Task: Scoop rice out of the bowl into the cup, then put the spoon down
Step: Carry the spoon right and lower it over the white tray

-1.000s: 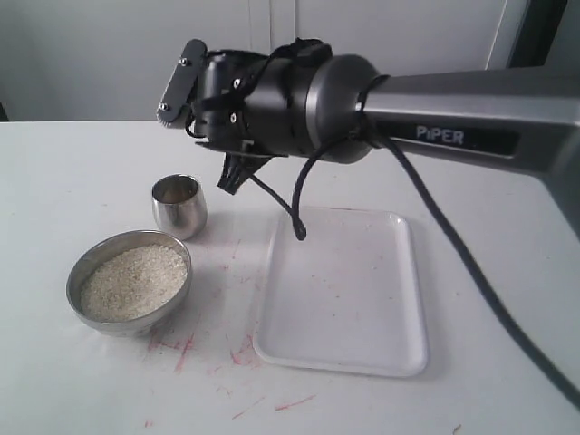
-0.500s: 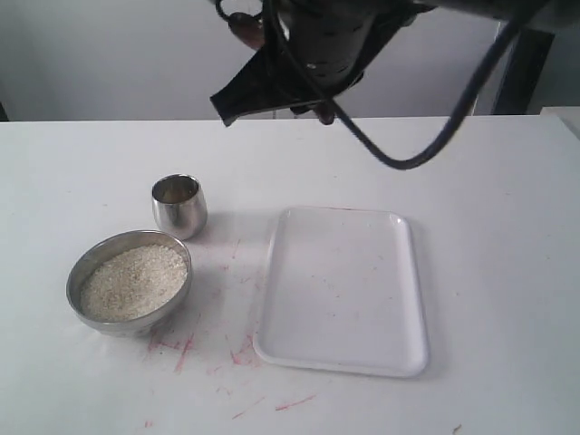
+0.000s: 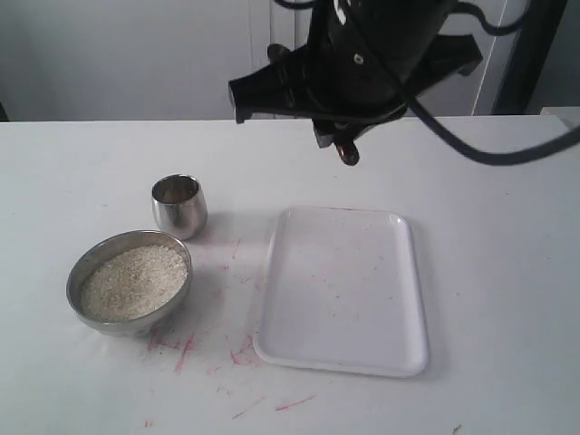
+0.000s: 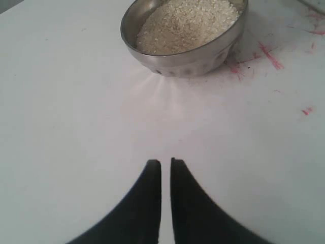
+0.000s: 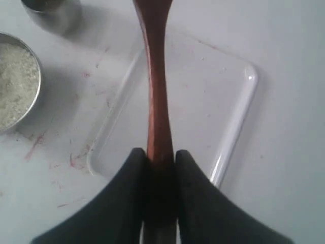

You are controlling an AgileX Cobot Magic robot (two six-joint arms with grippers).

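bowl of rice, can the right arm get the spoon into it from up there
Probably yes: the right gripper holds the spoon raised, nothing covers the rice in the bowl, and only the cup stands near it.

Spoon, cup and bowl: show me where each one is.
spoon [image 5: 157, 91], right wrist view, on the middle of its handle.
cup [image 3: 179, 216], exterior view, on its shiny side wall.
bowl [image 3: 131, 323], exterior view, on its front outer wall.
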